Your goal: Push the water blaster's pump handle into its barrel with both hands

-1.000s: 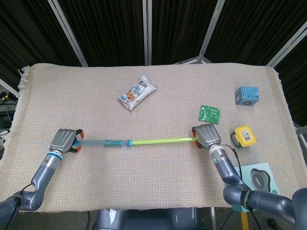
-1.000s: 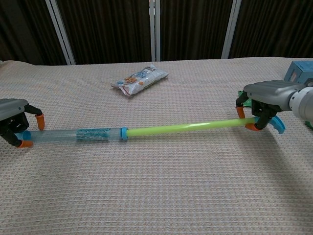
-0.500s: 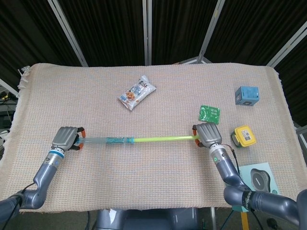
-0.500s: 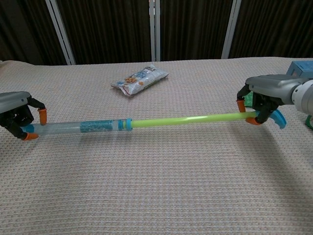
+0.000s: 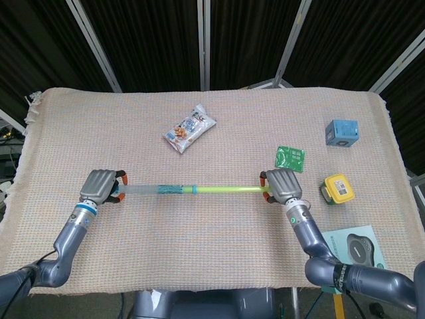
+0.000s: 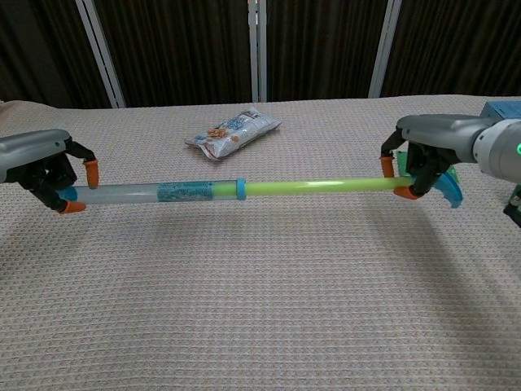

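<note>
Water blaster (image 5: 192,189) held level just above the cloth-covered bench (image 5: 219,259), running left to right across its near half. Clear barrel (image 6: 159,192) at the left end, blue collar (image 6: 240,188) roughly mid-length, yellow-green pump rod (image 6: 317,186) still largely extended to the right. Left hand (image 5: 101,187) closed around the barrel's far end, orange fingertips (image 6: 92,173) wrapped over it. Right hand (image 5: 281,184) gripping the blue pump handle (image 6: 448,189) at the rod's end, fingers curled round it. Snack packet (image 5: 190,127) well behind the blaster. Green sachet (image 5: 290,159) just beyond the right hand. Yellow device (image 5: 337,189) beside it to the right. Blue box (image 5: 341,133) near the far right edge.
</note>
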Tool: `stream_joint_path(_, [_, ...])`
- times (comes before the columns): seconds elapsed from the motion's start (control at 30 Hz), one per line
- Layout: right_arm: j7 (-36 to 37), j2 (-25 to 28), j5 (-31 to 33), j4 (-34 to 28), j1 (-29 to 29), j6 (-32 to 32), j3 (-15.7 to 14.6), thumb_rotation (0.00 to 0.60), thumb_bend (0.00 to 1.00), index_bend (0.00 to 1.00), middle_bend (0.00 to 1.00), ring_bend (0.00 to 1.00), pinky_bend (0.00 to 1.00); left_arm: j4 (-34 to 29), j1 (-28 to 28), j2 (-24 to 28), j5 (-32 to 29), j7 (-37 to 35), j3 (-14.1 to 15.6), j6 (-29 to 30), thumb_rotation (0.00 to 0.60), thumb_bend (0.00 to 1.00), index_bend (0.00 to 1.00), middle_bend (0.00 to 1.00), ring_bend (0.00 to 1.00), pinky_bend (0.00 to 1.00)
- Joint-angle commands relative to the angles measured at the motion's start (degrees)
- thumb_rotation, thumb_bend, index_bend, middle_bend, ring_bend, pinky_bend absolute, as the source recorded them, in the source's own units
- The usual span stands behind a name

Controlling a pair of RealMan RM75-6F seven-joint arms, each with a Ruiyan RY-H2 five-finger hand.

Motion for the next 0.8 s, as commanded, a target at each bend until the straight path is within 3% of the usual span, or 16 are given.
stream_joint_path(0.03, [-0.66, -0.71, 0.56, -0.09, 0.71, -0.01, 0.18, 0.600, 0.47, 0.68, 1.00, 1.00, 1.00, -0.69, -0.79, -0.74, -0.64, 0.94, -0.31, -0.08, 0.600, 0.46, 0.84, 0.89, 0.84, 1.00])
stream_joint_path(0.8, [-3.73, -9.80, 5.62, 5.20, 6.87, -0.23, 1.33, 0.600, 0.47, 0.68, 1.00, 1.00, 1.00, -2.00, -7.14, -8.38, -6.88, 8.15, -1.38, -0.05, 0.600, 0.46, 0.84, 0.89, 0.84, 1.00])
